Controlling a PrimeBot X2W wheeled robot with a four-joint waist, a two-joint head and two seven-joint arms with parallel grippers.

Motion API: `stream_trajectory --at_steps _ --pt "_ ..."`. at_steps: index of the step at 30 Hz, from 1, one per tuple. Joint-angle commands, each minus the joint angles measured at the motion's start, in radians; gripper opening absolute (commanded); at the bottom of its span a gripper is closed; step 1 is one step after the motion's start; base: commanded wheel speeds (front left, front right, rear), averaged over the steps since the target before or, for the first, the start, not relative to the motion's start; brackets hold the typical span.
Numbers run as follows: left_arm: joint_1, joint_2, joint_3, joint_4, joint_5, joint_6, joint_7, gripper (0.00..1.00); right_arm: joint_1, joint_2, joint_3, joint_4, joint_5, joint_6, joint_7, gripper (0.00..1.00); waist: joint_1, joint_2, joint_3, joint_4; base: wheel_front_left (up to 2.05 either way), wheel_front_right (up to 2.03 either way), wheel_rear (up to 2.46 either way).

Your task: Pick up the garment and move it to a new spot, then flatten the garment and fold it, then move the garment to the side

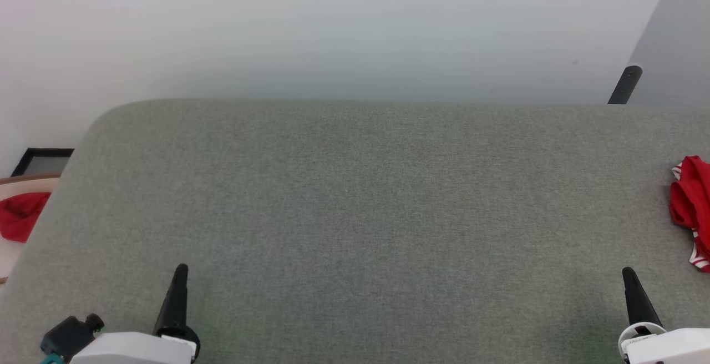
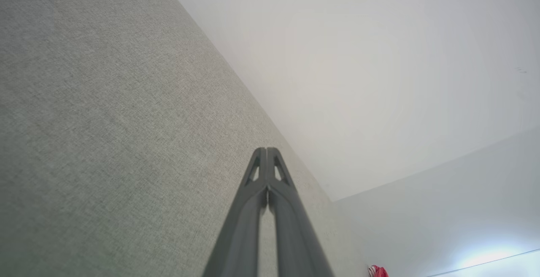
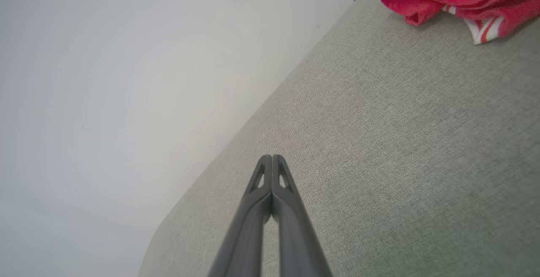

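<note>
Two tools idle while the jersey waits. My left tool [image 1: 181, 268] and right tool [image 1: 628, 271] hover low at the near edge of a grey fabric-covered surface [image 1: 355, 197]. Each has its two dark fingers pressed together tip to tip and grips nothing.

The garment [image 1: 690, 203], a red jersey with white-and-red stripe trim, lies crumpled in a heap at the surface's right side, partly cut off by the head view's edge. It is well apart from my left tool and nearer to my right tool, though not touching it.

From my right wrist, the heap sits up and to the right of the closed fingertips, with a striped band poking out from under the red folds. From my left wrist, a sliver of red and stripe shows at the bottom edge, far along the grey fabric.

Off the surface's left end, a small red cloth [image 1: 19, 214] lies in a pale basket [image 1: 30, 178], with a dark frame [image 1: 41, 160] just behind. A dark post [image 1: 625, 84] leans against the pale wall beyond the far right corner.
</note>
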Motion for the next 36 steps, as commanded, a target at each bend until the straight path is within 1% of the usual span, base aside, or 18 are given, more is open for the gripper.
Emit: stream_trajectory --at_steps 1,20,36 --pt "-0.023 0.001 0.009 -0.006 -0.026 -0.002 0.006 0.0 -0.026 -0.001 -0.006 -0.014 0.033 0.0 0.007 0.0 0.0 -0.0001 0.0 -0.001 0.0 0.0 0.0" --pt "-0.047 -0.035 0.031 0.007 -0.173 -0.002 0.062 0.0 -0.046 0.025 -0.012 -0.023 0.22 0.0 0.061 0.0 0.0 -0.0001 0.001 -0.014 0.0 0.0 0.0" --pt "-0.063 -0.06 0.046 0.015 -0.274 -0.002 0.098 0.0 -0.056 0.043 -0.015 -0.029 0.346 -0.001 0.096 0.0 0.0 -0.0001 0.002 -0.024 0.0 0.0 0.0"
